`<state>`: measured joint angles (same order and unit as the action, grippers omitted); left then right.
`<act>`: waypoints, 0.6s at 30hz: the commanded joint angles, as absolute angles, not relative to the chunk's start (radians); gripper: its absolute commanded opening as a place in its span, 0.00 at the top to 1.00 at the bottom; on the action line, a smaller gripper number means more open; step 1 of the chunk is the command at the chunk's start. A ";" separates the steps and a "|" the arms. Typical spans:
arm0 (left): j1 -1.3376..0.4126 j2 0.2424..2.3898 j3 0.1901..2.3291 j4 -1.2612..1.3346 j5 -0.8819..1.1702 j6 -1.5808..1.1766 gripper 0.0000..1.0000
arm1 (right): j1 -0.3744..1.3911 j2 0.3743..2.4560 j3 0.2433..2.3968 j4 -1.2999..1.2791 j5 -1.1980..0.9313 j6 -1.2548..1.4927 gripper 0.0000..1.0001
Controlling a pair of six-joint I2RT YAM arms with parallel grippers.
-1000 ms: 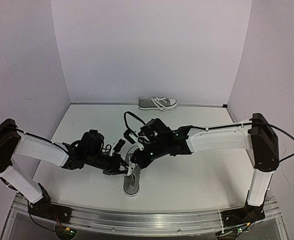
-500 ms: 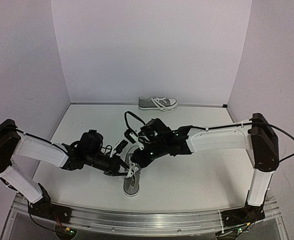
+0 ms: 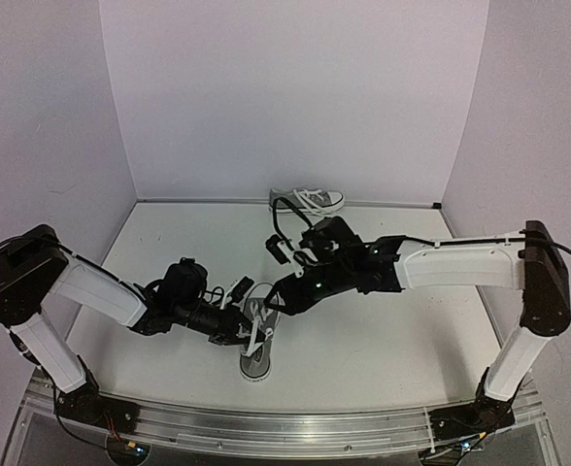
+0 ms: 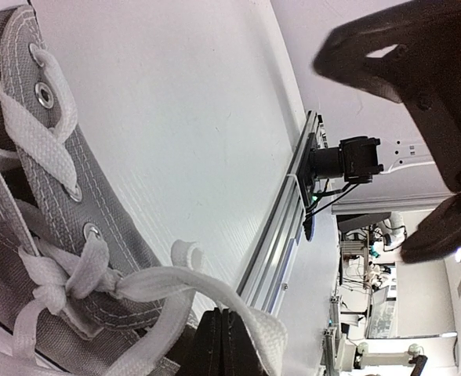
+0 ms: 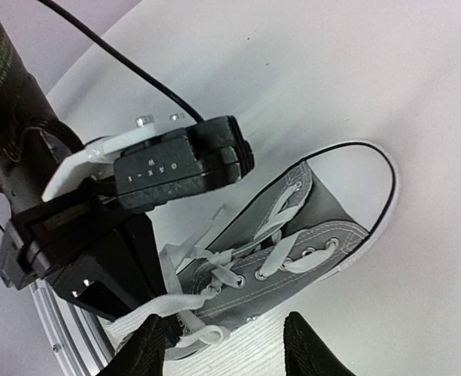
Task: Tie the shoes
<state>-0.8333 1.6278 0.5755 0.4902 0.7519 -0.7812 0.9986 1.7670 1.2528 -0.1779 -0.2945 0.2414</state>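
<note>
While the left pincer [image 3: 249, 333] grips its lace [image 4: 215, 294], the shoe [image 3: 254, 361] lies alongside.

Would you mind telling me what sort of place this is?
Most likely a robotics lab test cell: two arms bolted to an aluminium rail at the edge of a white table, plain walls boxing it in, and cluttered benches with equipment beyond the rail in the left wrist view.
</note>
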 commanded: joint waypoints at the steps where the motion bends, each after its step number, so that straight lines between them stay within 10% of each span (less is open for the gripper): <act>1: -0.837 1.645 0.606 0.590 0.763 -0.819 1.00 | 0.993 1.689 1.190 -0.147 -0.347 0.245 0.54; 18: -0.827 1.649 0.605 0.628 0.801 -0.837 1.00 | 1.011 1.736 1.092 -0.062 -0.387 0.188 0.61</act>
